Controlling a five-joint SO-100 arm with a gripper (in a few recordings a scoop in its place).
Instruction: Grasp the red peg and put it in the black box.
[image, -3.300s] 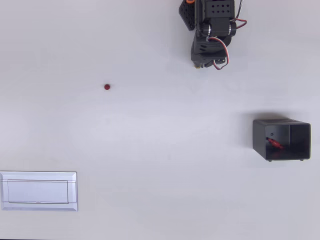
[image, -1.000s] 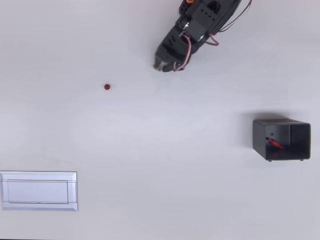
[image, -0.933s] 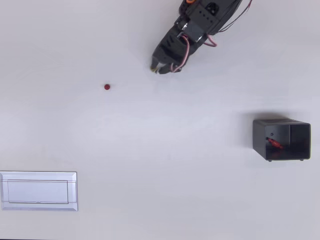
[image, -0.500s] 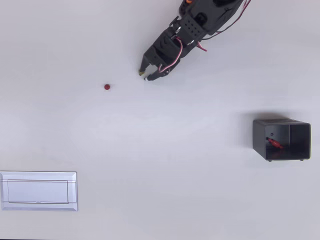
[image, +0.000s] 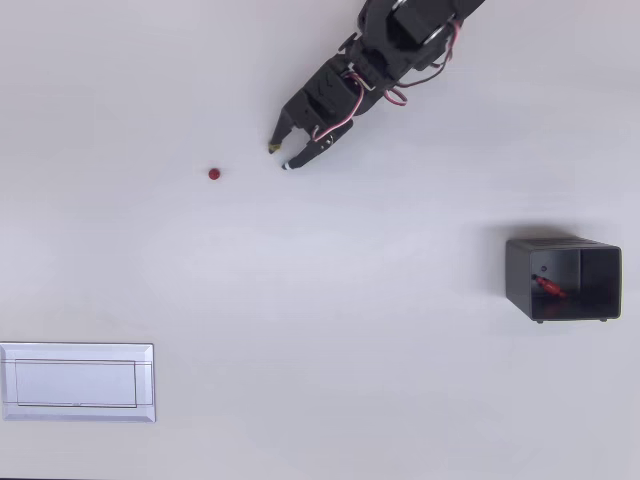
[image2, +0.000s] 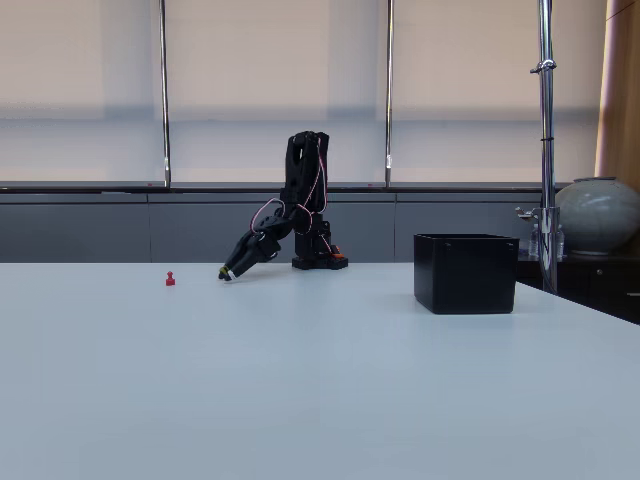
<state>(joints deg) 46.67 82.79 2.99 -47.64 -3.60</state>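
A tiny red peg (image: 214, 174) stands upright on the white table, left of centre in the overhead view; the fixed view has the peg (image2: 170, 279) at the left. My gripper (image: 279, 157) hangs low to the right of it, apart from it, fingers open with nothing between them. From the side, the gripper (image2: 225, 274) points down-left toward the table. The black box (image: 563, 279) sits at the right and holds another red peg (image: 547, 288) inside. In the fixed view the box (image2: 466, 272) stands right of the arm.
A flat white framed panel (image: 77, 382) lies at the lower left of the overhead view. The arm's base (image2: 319, 261) stands at the table's far side. A metal pole (image2: 545, 140) and a round grey vase (image2: 598, 215) sit beyond the table's right end.
The arm has swung left and reached out toward the standing red peg. Its fingers have opened. The peg, the box and the panel have not moved.
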